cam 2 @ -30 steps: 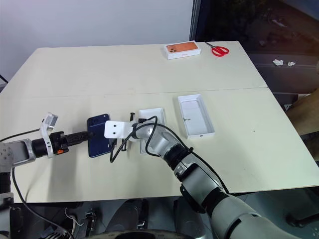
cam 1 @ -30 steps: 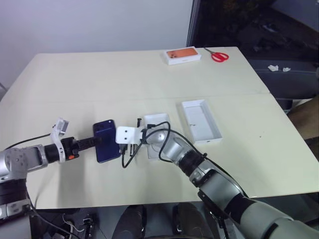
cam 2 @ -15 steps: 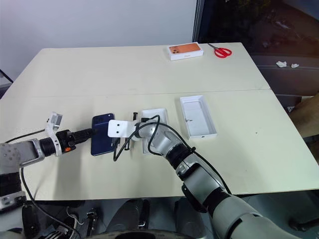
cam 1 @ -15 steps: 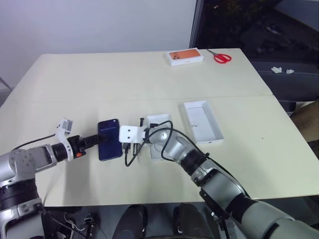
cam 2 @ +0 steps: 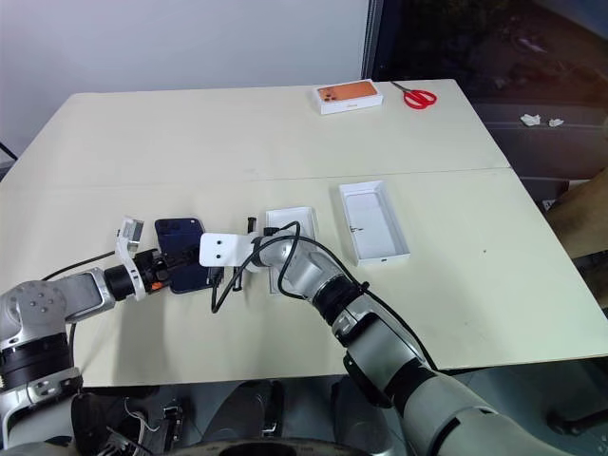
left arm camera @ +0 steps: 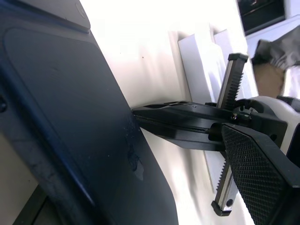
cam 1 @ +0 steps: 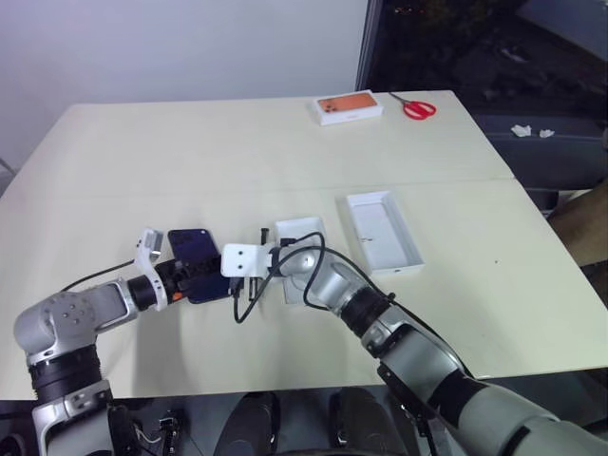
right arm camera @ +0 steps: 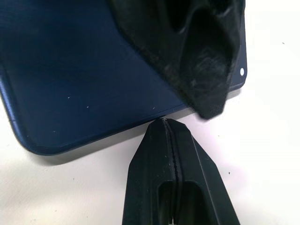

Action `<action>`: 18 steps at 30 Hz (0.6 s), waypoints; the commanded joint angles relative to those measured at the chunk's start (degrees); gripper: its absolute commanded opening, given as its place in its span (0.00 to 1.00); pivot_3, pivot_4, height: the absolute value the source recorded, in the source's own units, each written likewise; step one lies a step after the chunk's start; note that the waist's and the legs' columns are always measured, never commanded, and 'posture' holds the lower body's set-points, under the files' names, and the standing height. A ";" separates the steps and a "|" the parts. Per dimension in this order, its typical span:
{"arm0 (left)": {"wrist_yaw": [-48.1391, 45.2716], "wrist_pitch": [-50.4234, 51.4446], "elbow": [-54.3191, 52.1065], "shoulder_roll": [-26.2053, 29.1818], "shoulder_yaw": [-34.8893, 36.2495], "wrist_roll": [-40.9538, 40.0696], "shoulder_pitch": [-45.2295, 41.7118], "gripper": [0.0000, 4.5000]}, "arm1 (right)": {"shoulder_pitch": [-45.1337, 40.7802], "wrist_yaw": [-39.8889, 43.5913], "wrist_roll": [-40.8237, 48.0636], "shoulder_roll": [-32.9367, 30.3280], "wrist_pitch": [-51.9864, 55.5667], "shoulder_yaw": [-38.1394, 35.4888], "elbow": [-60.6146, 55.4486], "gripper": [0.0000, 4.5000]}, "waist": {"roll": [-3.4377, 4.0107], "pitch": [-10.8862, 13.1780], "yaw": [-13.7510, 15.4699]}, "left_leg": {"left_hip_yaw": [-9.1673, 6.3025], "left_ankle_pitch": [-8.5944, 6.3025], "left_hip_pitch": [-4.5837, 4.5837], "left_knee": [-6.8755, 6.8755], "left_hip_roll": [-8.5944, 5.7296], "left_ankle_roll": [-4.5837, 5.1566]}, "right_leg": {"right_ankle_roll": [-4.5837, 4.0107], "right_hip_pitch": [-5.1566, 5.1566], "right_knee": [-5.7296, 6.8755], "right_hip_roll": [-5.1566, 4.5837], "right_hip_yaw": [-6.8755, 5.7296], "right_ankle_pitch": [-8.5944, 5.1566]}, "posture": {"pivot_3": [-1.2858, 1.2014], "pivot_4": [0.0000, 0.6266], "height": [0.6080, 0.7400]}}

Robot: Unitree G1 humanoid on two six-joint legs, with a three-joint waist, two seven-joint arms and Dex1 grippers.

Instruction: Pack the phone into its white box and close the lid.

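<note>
— Pale cream table (cam 1: 285, 142), white wall behind, dark window at the side. Where are the task's things?

— The phone (cam 1: 193, 249) lies near the robot's left side of the table, back side up. The white box (cam 1: 297, 233) is just beside it to the right, partly hidden by the right arm. The lid (cam 1: 383, 231) lies open side up, a little further right. An orange-topped box (cam 1: 344, 106) and red scissors (cam 1: 416, 107) are at the far edge, side by side.

— And the pincers?

— The left gripper (cam 1: 195, 274) has its fingers spread wide across the phone's middle; in its wrist view one finger is under the phone and the other stands clear above, so I judge it is not yet clamped. The right gripper (right arm camera: 165, 123) is fully closed, holding nothing, with its tip at the phone's long edge.

— How to do this step well?

— I think the closed right tip should brace the phone so that it does not slide, while the left fingers close on the thin body. Then lift it level and carry it above the box.
</note>
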 commanded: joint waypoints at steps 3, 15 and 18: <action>-1.49 -1.28 3.09 1.02 3.36 -4.02 2.10 0.86 | 0.24 0.76 0.50 0.68 -0.54 0.93 -1.69 0.00 | -0.01 0.01 -0.14 | 0.00 0.00 -0.01 0.00 0.02 0.00 | 0.00 -0.01 -0.01 0.00 0.00 0.00 | 0.52 0.24 1.00; 0.30 -1.20 0.64 1.45 5.13 -10.57 5.84 0.86 | 0.52 1.02 0.63 0.35 -0.63 1.25 -1.93 0.00 | -0.01 0.01 -0.28 | 0.00 0.00 -0.05 -0.15 0.05 -0.01 | 0.00 -0.08 -0.15 0.02 0.01 0.00 | 0.52 0.24 1.00; 0.96 -1.20 0.75 1.86 5.75 -11.78 6.60 0.86 | 0.52 1.07 0.68 0.33 -0.61 1.28 -1.92 0.00 | -0.01 0.01 -0.23 | 0.00 0.00 -0.08 -0.19 0.06 -0.01 | 0.00 -0.10 -0.18 0.02 0.01 0.00 | 0.52 0.24 1.00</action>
